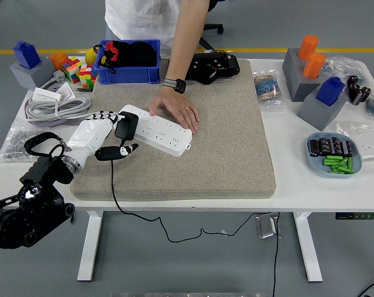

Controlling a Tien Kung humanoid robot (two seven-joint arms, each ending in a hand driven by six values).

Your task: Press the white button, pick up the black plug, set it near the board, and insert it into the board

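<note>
Plug (126, 127) sits in the board (155, 129); my left hand (99, 135) is beside it, fingers relaxed and holding nothing, while a person's hand (176, 112) steadies the board.

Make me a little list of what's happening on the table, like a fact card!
Robot left hand: on the mat beside the plug, fingers loose, not gripping it
Black plug: standing on the left end of the power strip
Power strip: white, lying on the grey mat
Person's hand: pressing flat on the strip
Cord: runs from the plug over the table's near edge
Robot right hand: not in view
</note>
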